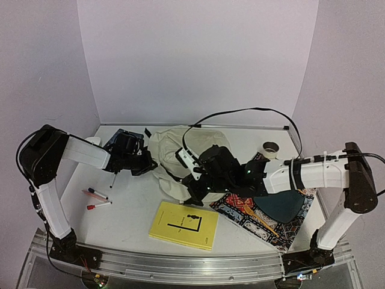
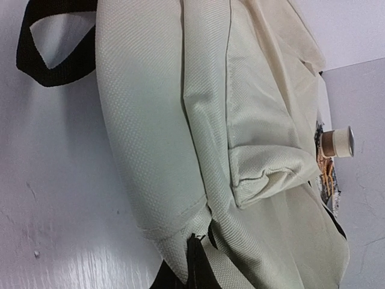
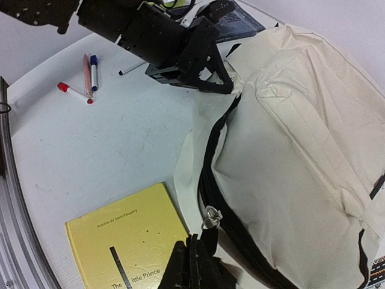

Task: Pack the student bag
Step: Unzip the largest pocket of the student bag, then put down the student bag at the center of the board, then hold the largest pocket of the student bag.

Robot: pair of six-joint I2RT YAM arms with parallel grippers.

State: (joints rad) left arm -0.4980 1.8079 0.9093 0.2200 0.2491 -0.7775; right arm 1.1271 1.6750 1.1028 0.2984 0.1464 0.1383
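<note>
The cream student bag (image 1: pixel 174 150) lies on its side at the table's middle; it also shows in the left wrist view (image 2: pixel 180 120) and the right wrist view (image 3: pixel 289 138). My left gripper (image 1: pixel 143 162) is shut on a fold of fabric at the bag's left edge (image 2: pixel 195 256). My right gripper (image 1: pixel 195 194) is at the bag's near edge, shut on the black pull tab (image 3: pixel 207 238) of the zipper, just below its silver slider (image 3: pixel 209 215). The black zipper line (image 3: pixel 213 150) runs up the bag's edge toward my left gripper (image 3: pixel 180 51).
A yellow book (image 1: pixel 183 224) lies near the front, close under my right gripper (image 3: pixel 195 247). Markers (image 1: pixel 96 198) lie at the left. A cup and a patterned placemat (image 1: pixel 264 217) with a dark teal piece (image 1: pixel 287 205) are at the right. A dark object (image 1: pixel 123 138) sits behind my left gripper.
</note>
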